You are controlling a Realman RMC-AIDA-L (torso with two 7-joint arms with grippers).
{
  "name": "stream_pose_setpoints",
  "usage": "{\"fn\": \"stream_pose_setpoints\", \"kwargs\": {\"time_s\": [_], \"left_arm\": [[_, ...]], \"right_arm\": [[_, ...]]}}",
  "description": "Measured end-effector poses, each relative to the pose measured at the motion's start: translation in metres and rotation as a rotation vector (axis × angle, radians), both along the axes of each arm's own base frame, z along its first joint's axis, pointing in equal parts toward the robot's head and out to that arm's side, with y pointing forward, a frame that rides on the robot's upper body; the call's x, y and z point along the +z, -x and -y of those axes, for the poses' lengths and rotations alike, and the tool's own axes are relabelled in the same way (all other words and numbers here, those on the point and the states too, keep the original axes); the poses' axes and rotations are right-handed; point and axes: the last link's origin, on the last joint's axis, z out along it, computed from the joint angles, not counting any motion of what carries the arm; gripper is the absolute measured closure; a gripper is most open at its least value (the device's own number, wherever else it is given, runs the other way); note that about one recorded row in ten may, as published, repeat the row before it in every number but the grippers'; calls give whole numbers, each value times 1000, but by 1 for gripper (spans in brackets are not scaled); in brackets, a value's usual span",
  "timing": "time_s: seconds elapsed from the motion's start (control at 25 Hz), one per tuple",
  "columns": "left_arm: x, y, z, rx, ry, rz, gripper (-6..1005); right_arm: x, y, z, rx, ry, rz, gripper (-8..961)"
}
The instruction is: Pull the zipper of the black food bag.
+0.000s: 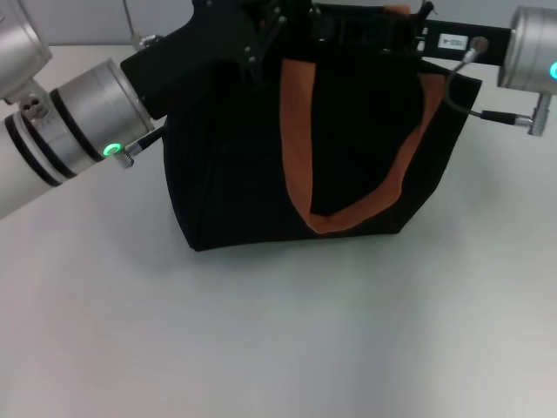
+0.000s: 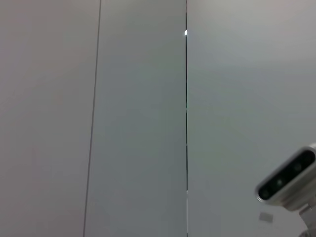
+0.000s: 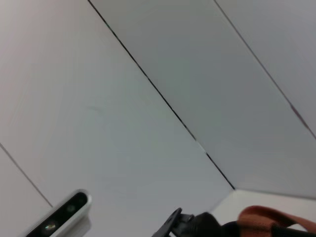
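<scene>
The black food bag (image 1: 235,174) stands upright on the table in the head view, its orange-brown handle (image 1: 352,218) hanging down the front face. My left gripper (image 1: 258,39) reaches in from the left and sits over the bag's top edge. From the right, my right gripper (image 1: 370,30) comes in along the top of the bag. Both are black against the black fabric. The zipper is hidden behind them. The right wrist view shows a bit of orange handle (image 3: 266,219) beside a black gripper part (image 3: 190,224).
The white table (image 1: 278,331) spreads in front of the bag. A cable (image 1: 461,91) loops down from my right wrist near the bag's right corner. Both wrist views face grey wall panels; each catches the other wrist's camera housing (image 2: 286,181) (image 3: 64,215).
</scene>
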Motion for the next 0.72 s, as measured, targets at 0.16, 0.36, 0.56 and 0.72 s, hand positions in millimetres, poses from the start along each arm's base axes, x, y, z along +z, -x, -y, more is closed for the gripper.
{"fn": "stream_pose_setpoints", "kwargs": {"time_s": [0.16,0.36,0.56,0.72], "left_arm": [[-2,10,4,30,-11,5,919],[0,21,10,60,-17,19,918],[0,31,17,71,-31,14,918],[1,39,23,82,-47,9,917]], "right_arm": [[-5,5,-5,-17,25,31,954],[-11,11,-7,-33,67,64,954],[-18,22,-12,-56,134,120,954],[-23,31,-15,-81,186,154,954]]}}
